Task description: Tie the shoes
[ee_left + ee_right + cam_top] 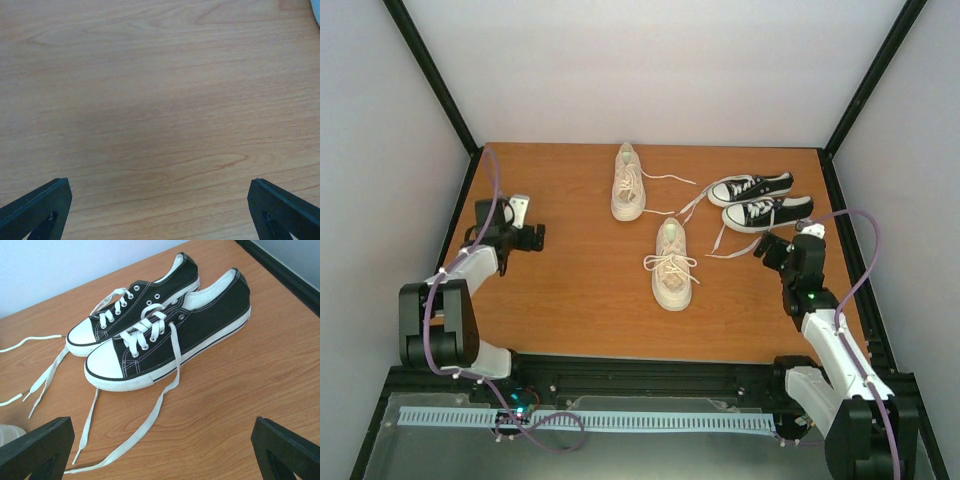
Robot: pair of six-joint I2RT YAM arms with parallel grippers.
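The left hand [532, 237] is held spread. Its two fingers are seen at the lower corners of its wrist view, with only the bare wood of the surface [160, 100] between them, and nothing is gripped. It is placed at the left of the overhead frame, well apart from every shoe. This is judged a waiting pose that leaves the middle open.

The right hand [767, 248] is likewise spread and empty, its fingers wide at the bottom of its own view. It is held raised at the right of the overhead frame, just beside the black sneakers [165, 335], at which its camera is pointed. Their loose white laces [150, 415] run down toward the gap between its fingers. This pair is not taken to be the one the task means.

The cream shoes are found at the centre of the overhead frame, both laid lengthwise up the picture. The far cream shoe [628, 183] is at upper centre, with its laces trailed loose to the right. The near cream shoe [672, 265] is just below centre, with its laces gathered across the tongue; whether they are knotted cannot be told.

Since a bow needs both lace ends held, it is judged that both hands must be brought inward, and that the tying is not yet done.
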